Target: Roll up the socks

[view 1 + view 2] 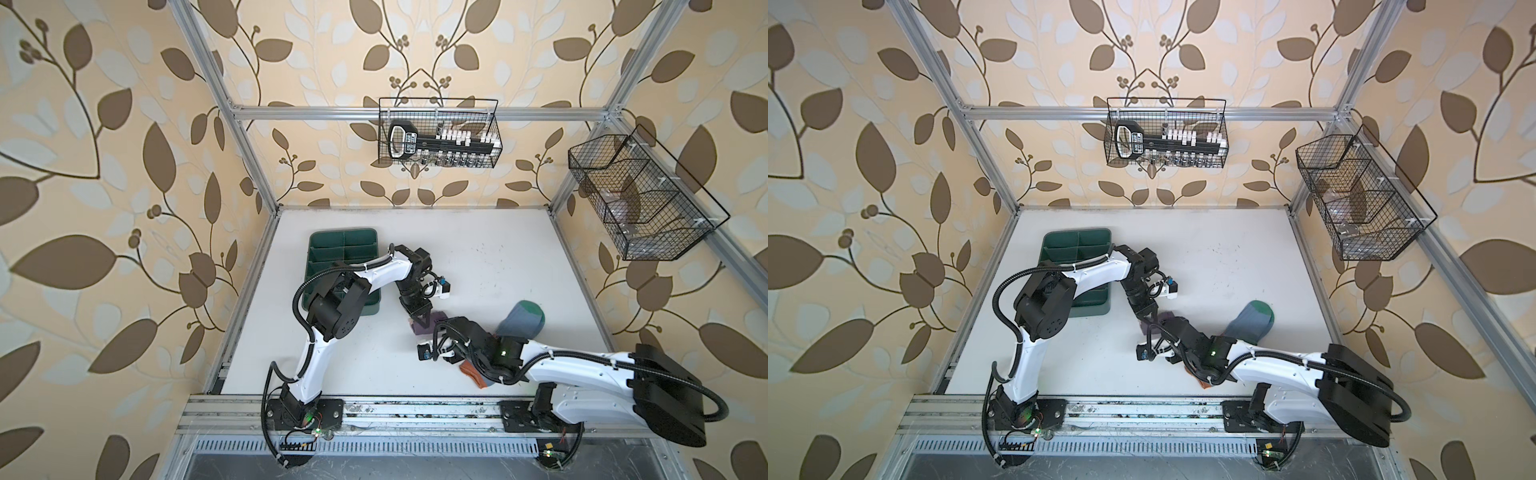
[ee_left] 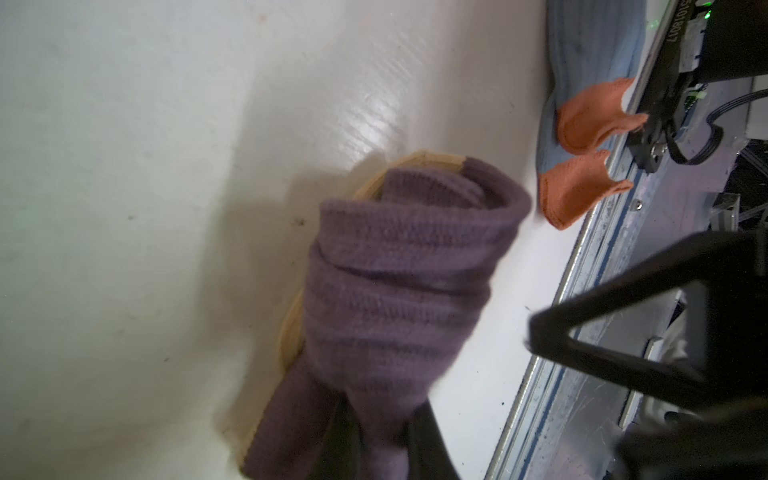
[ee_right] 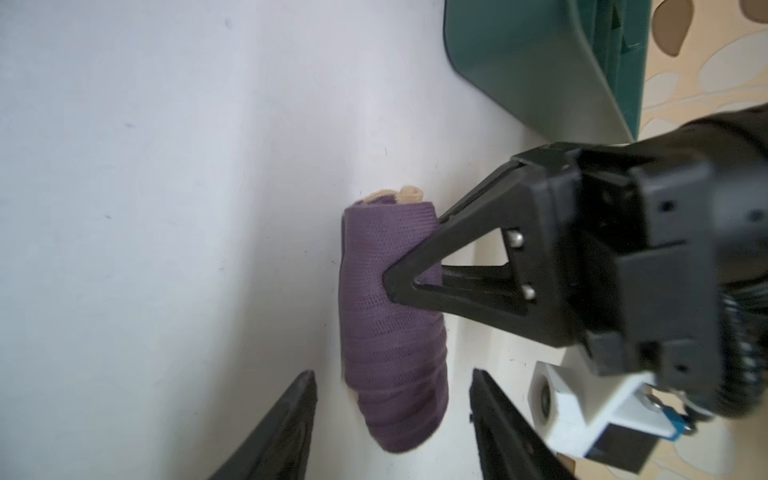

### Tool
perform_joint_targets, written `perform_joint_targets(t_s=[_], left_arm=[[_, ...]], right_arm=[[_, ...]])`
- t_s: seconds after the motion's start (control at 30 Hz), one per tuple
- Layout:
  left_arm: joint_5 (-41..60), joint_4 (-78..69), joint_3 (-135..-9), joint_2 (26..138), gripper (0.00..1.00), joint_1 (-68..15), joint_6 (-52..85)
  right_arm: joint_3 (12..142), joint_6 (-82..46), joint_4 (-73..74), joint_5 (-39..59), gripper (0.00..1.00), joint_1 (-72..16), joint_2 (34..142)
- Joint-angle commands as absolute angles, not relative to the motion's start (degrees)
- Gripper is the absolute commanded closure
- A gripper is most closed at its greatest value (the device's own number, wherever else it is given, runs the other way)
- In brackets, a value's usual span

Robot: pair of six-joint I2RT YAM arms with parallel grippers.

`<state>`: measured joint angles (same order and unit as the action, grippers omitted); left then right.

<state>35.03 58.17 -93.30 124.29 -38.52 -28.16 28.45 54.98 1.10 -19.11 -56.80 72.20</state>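
Your left hand (image 3: 388, 286) pinches the rolled purple sock (image 3: 386, 357) mid-length, likely to stop it springing open on the table (image 3: 124, 166). Your right hand (image 3: 392, 372) stands wide, jaws flanking the roll's near end. The grey-blue sock (image 1: 521, 322) lies unrolled behind that hand.

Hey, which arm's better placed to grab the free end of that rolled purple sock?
Right, probably. The right tool is open, its fingers on either side of one end of the purple sock. The left tool is shut on the roll, so it can't regrip without letting go.
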Motion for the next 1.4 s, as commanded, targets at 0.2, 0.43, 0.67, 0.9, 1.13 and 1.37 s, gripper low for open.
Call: perform_joint_targets(t_s=[0.2, 0.43, 0.67, 0.9, 1.13, 1.37], left_arm=[[31.55, 61.77, -92.24, 128.16, 0.87, -37.53, -29.42], [31.53, 61.44, -92.24, 128.06, 0.87, -37.47, -29.09], [30.27, 56.41, -90.25, 121.69, 0.75, -37.44, -26.63], [20.44, 40.02, -80.10, 102.03, 0.52, -36.35, -21.23], [-10.06, 23.05, -64.17, 78.21, 0.44, -34.46, -17.29], [-5.33, 25.09, -58.71, 57.16, 0.39, -34.37, -25.93]], right_arm=[[33.27, 60.82, 8.89, -15.46, 0.41, -51.15, 84.95], [36.25, 59.32, 6.37, -15.01, 0.60, -51.50, 91.87], [41.99, 55.43, -8.96, -10.43, 0.98, -51.07, 93.37], [47.54, 48.52, -27.85, -6.59, 1.00, -50.50, 93.82], [51.83, 41.30, -44.85, 5.71, 1.00, -49.15, 92.44], [59.88, 40.51, -51.49, 17.38, 1.00, -43.62, 98.20]])
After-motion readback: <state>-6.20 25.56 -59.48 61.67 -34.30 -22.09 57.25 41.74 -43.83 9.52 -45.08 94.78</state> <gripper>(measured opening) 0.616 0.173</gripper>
